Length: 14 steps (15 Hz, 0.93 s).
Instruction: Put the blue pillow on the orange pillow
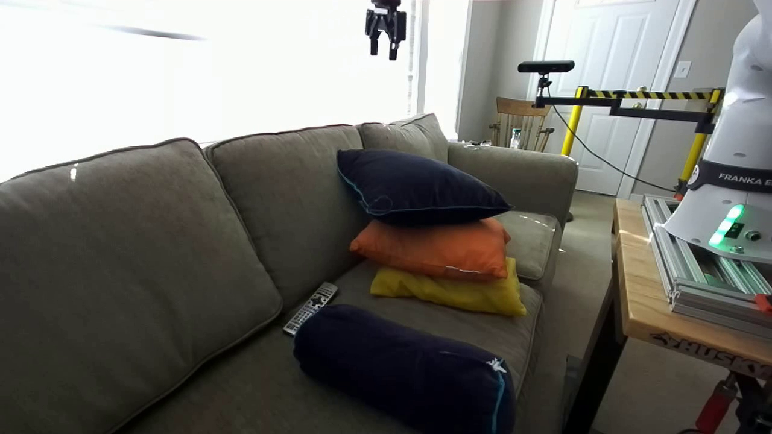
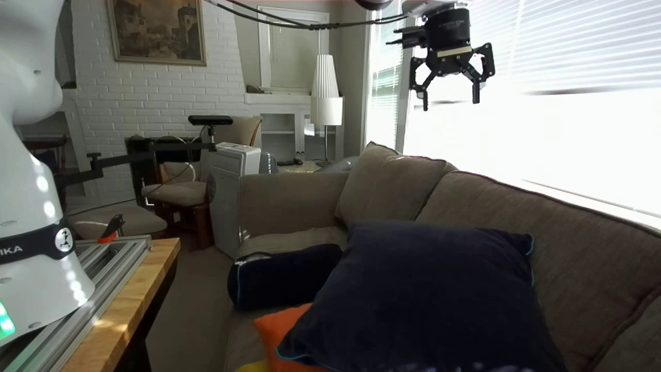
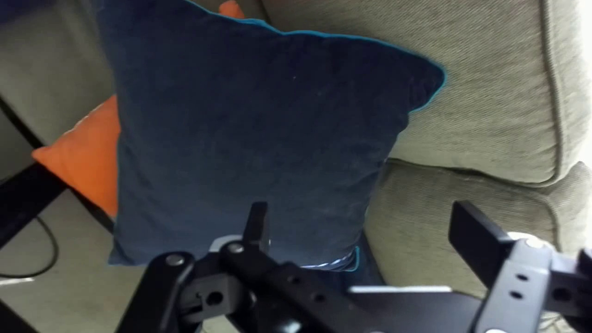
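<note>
Velvet, perhaps, covers the square blue pillow atop the plump orange pillow, the gripper spread wide.

Sofa carries yellow pillow, bolster and remote.

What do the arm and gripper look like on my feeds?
The arm is white and rounded, with a dark band lettered FRANKA in white and, below that, a glowing green light. Black cables reach its far end. The gripper is black, with a pale strip across it and two slim, jointed fingers.
</note>
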### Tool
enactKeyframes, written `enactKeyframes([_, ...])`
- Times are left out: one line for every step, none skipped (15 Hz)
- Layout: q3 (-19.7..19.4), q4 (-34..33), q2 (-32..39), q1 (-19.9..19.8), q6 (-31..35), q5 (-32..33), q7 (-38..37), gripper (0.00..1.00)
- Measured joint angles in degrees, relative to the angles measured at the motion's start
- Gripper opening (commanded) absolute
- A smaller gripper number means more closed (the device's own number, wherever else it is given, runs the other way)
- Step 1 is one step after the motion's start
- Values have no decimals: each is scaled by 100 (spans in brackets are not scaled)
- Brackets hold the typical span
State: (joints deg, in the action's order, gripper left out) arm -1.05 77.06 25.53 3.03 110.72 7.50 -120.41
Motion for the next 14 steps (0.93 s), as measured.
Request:
enactKeyframes([-29,260,-211,-62,-113,-167,1,100])
enactKeyframes([-62,530,-416,-112,-180,-311,1,100])
enactKeyframes([-92,814,-620,-157,-192,-455,0,100])
enactKeyframes([-122,1093,-816,-193,-188,-579,-3,100])
enactKeyframes([-141,1364,-1006,-225,-174,-686,-3,100])
enactKeyframes([-164,1639,-1200,-242,-118,-734,-3,100])
enactKeyframes([-192,1910,-1393,-246,-34,-740,-21,100])
enactKeyframes([-216,2188,-1587,-250,77,-740,-54,100])
enactKeyframes([-236,2472,-1781,-255,202,-740,-105,100])
enactKeyframes([-256,2758,-1979,-260,314,-740,-175,100])
enactKeyframes([-269,3047,-2181,-270,403,-740,-257,100])
enactKeyframes([-273,3335,-2382,-289,471,-740,-342,100])
enactKeyframes([-275,3631,-2594,-312,535,-740,-432,100])
enactKeyframes([-274,3935,-2815,-342,589,-740,-513,100])
